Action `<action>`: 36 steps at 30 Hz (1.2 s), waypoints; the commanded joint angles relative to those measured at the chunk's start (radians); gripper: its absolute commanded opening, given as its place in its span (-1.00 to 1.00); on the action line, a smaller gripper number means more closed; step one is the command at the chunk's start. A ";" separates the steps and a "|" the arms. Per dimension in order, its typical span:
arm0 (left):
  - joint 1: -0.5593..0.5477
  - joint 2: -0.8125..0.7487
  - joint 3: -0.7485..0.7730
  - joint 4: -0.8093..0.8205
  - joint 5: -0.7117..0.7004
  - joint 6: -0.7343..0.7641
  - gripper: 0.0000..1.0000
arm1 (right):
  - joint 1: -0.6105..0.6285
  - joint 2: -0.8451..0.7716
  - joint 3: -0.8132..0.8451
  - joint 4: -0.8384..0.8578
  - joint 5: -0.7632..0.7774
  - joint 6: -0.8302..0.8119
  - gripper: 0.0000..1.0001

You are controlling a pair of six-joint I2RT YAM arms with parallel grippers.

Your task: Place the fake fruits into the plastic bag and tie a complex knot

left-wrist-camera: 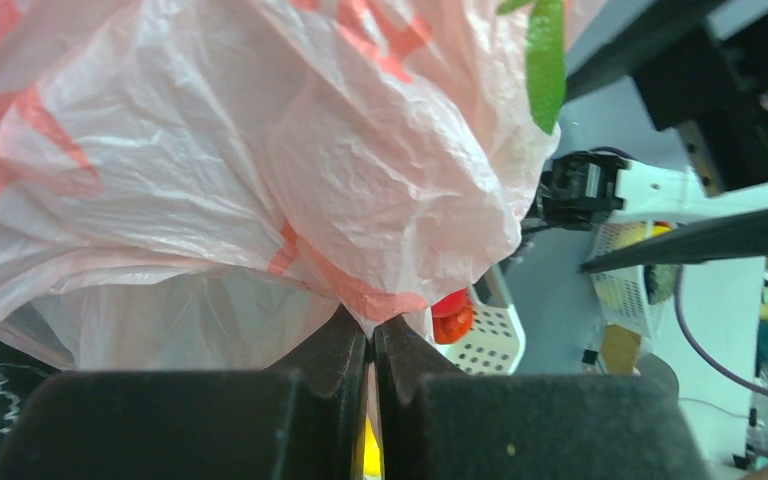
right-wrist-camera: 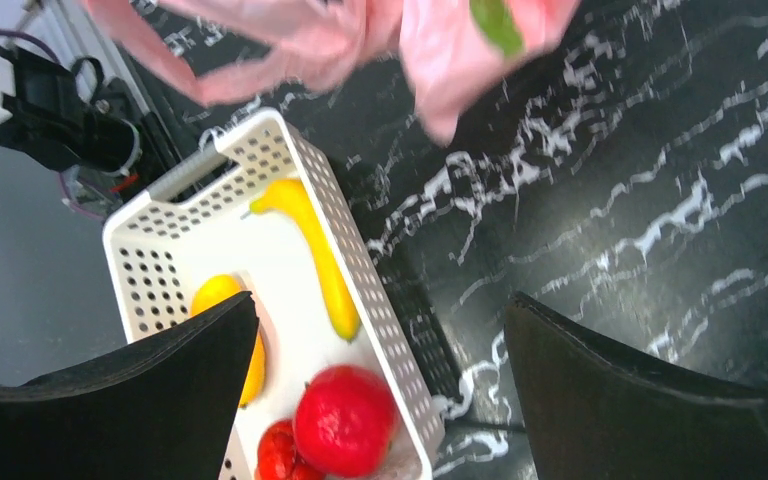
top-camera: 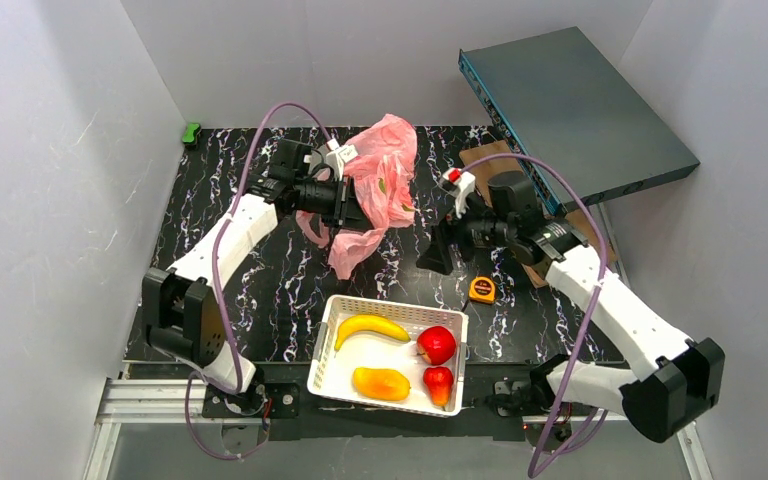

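**A:** Where is the crinkly translucent pink plastic bag (top-camera: 385, 180)?

**B:** It is bunched up near the middle of the far edge of the black marbled table (top-camera: 260, 290). One end droops toward the tabletop. The left gripper (left-wrist-camera: 370, 335) is clenched on a fold of it. Its wrist view shows the two black fingers pressed together with pink film pinched between them.

**A:** And the fruits?

**B:** All four lie in the white perforated plastic basket (top-camera: 326, 340) at the middle of the table's near edge. The glossy yellow curved banana (top-camera: 370, 327) lies along its far side and the orange-yellow mango (top-camera: 381, 383) along its near side. The round red apple (top-camera: 437, 344) is at the right end, and the small red pointed fruit (top-camera: 439, 384) is just nearer than the apple.

**A:** The right gripper (right-wrist-camera: 380, 310)?

**B:** It is released, with the jaws wide apart and nothing between them. It sits to the right of the bag and apart from it.

**A:** Anything else?

**B:** A small yellow-orange tape measure (top-camera: 481, 289) lies on the table between that gripper and the basket. A flat dark teal box (top-camera: 580, 110) leans at the far right corner.
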 commanded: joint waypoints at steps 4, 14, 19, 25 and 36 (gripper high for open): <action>-0.006 -0.098 -0.010 -0.002 0.111 -0.028 -1.00 | 0.048 0.083 0.105 0.197 -0.020 0.111 0.90; -0.017 -0.149 -0.027 -0.032 0.114 0.037 -1.00 | 0.057 0.153 0.154 0.248 -0.006 0.154 0.71; -0.033 -0.146 -0.014 -0.098 0.110 0.119 -1.00 | 0.062 0.185 0.187 0.250 -0.015 0.158 0.49; 0.001 -0.127 0.047 -0.165 0.106 0.178 -1.00 | 0.063 0.185 0.147 0.222 0.011 0.122 -0.87; 0.136 -0.237 0.119 -0.435 0.063 0.493 0.96 | 0.063 0.181 0.122 0.239 0.074 0.214 -0.97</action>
